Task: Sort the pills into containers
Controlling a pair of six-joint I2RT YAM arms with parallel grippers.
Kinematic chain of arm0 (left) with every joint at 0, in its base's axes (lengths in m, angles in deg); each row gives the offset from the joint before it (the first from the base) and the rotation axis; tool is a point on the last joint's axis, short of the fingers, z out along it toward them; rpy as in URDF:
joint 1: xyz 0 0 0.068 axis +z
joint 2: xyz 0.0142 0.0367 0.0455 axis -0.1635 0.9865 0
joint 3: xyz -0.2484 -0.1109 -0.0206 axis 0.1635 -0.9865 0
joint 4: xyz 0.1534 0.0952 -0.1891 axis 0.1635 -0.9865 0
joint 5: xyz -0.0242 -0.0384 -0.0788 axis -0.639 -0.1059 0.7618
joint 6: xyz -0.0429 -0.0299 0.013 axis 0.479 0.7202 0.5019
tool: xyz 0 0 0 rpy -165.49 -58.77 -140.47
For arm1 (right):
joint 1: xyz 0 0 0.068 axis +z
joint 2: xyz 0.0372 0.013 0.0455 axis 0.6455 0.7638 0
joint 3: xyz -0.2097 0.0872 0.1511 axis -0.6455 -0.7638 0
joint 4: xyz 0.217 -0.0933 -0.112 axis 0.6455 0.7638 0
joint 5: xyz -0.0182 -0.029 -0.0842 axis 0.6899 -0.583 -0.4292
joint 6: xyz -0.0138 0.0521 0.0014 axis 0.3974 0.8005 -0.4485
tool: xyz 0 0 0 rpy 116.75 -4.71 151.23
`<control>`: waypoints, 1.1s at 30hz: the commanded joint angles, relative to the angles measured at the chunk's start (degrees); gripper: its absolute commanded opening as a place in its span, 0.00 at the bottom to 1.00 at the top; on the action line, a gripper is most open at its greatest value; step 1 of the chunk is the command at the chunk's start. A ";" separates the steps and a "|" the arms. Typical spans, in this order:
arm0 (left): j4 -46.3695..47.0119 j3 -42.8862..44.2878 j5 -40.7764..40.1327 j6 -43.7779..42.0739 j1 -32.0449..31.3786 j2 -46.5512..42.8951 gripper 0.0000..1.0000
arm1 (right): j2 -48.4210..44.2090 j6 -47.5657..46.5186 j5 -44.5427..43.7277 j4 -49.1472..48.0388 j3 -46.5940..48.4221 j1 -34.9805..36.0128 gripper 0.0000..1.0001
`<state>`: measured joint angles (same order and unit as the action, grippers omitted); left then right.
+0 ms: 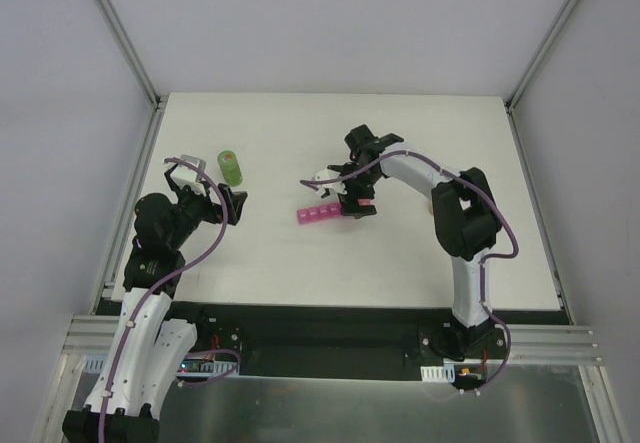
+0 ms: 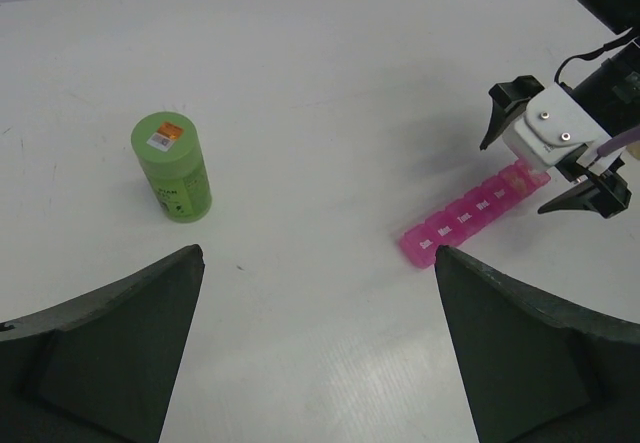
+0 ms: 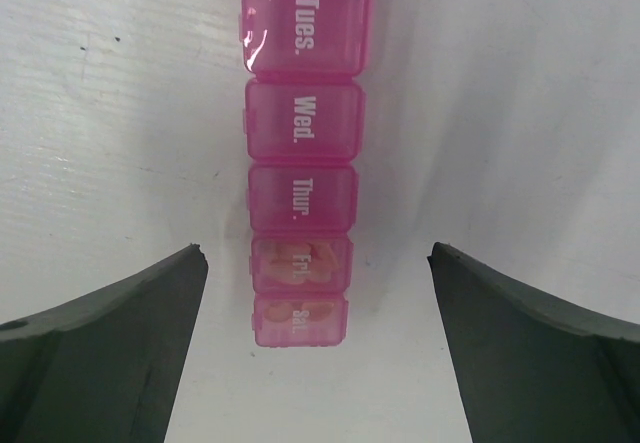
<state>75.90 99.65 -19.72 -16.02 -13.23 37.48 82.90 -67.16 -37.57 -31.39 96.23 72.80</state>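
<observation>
The containers are a bright pink strip of lidded day compartments lying mid-table, also in the left wrist view. From the right wrist, the containers run away from me. Tan pills show through the shut "Fri." lid, and more through "Sat." beside it. My right gripper hangs open above that near end, fingers well clear on both sides; from above, the right gripper covers the strip's right end. My left gripper is open over bare table, and in its own wrist view the left gripper holds nothing.
A green cylindrical bottle with an orange label stands upright near the left gripper, also seen from the left wrist as the bottle. White walls and metal rails bound the table's back and sides.
</observation>
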 commanded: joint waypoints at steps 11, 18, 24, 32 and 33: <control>2.53 0.56 6.70 -0.78 -0.67 0.03 0.99 | 1.62 0.23 -2.08 -0.04 -1.29 -0.43 0.80; 2.88 0.30 8.29 -1.05 -1.02 -0.14 0.99 | 1.97 0.59 -3.93 0.13 -1.81 -0.17 0.60; 3.58 0.12 11.18 -1.49 -1.55 -0.85 0.99 | 0.58 2.16 -3.24 0.31 -2.43 0.01 0.37; 6.22 -2.07 20.50 -3.07 -5.66 -0.06 0.98 | -5.49 3.93 0.72 1.63 -7.08 -0.08 0.27; 6.22 -2.25 21.72 -4.55 -6.46 -0.06 0.98 | -7.32 3.93 0.99 1.98 -7.78 -0.08 0.27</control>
<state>78.81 98.47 -4.86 -17.42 -17.12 37.40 82.39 -64.01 -39.65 -32.57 91.09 72.38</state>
